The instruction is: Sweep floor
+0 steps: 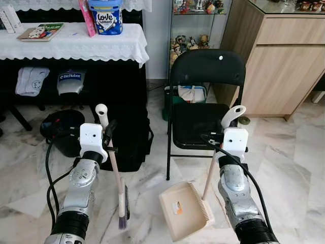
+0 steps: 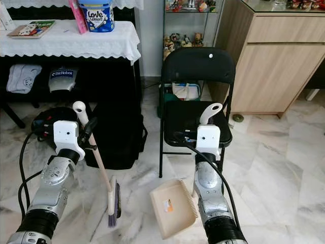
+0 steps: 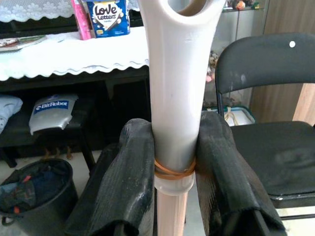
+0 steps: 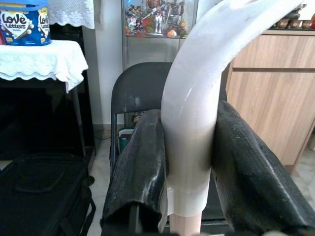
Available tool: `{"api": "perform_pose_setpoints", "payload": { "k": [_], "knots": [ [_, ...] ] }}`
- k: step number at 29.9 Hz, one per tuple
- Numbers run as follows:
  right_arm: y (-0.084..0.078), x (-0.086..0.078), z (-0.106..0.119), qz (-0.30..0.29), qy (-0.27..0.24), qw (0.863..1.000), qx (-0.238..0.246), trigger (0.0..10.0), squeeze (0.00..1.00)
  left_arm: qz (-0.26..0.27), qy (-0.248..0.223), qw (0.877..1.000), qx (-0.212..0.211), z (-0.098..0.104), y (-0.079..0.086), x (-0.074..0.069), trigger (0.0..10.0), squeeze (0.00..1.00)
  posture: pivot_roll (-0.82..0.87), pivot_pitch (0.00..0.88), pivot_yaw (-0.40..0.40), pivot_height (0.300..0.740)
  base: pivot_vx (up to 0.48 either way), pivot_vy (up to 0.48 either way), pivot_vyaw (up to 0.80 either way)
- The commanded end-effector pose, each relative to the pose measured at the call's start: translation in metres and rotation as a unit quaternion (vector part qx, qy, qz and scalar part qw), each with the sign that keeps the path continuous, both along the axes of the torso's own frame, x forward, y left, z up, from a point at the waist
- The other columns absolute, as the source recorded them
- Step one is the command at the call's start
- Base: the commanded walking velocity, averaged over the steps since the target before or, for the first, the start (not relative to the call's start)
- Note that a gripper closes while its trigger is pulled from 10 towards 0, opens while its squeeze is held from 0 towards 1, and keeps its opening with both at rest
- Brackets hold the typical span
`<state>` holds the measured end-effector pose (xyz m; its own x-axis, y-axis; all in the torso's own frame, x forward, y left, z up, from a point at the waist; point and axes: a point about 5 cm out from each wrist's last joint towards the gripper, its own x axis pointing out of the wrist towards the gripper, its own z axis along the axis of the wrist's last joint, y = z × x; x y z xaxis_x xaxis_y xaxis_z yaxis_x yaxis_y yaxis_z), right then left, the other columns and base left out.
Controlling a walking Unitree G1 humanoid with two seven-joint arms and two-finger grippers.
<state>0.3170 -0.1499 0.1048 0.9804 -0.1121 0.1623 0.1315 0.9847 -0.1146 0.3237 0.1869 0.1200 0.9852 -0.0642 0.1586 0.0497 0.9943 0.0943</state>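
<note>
Left wrist view shows the left gripper (image 3: 174, 162) clamping the broom (image 1: 120, 190) handle, right wrist view the right gripper (image 4: 189, 162) pinching the dustpan (image 1: 184, 210) handle; keep bristles low, stroking toward the pan's lip.

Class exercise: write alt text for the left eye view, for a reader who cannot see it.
The left gripper holds a small beige broom and the right gripper a beige plastic dustpan, both resting on the white marble floor. Behind them stand a black folding chair and a black bag.
</note>
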Motion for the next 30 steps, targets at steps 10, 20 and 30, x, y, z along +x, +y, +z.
{"api": "perform_pose_setpoints", "payload": {
  "k": [10,20,30],
  "knots": [
    [0.0020,0.0024,0.0110,0.006,-0.027,1.000,-0.005,10.0,0.00,0.000,-0.023,1.000,0.000,0.0097,0.0006,0.0015,10.0,0.00,-0.04,0.051,0.003,0.740,0.000,0.000,0.00],
    [0.0030,0.0036,0.0108,0.007,-0.026,1.000,-0.004,10.0,0.00,0.000,-0.024,1.000,-0.002,0.0098,0.0005,0.0018,10.0,0.00,-0.06,0.043,-0.003,0.740,0.000,0.169,0.00],
    [0.0018,0.0027,0.0107,0.005,-0.027,1.000,-0.005,10.0,0.00,-0.002,-0.022,1.000,-0.002,0.0089,0.0005,0.0015,10.0,0.00,-0.07,0.046,0.001,0.740,0.000,0.380,0.00]
  ]
}}
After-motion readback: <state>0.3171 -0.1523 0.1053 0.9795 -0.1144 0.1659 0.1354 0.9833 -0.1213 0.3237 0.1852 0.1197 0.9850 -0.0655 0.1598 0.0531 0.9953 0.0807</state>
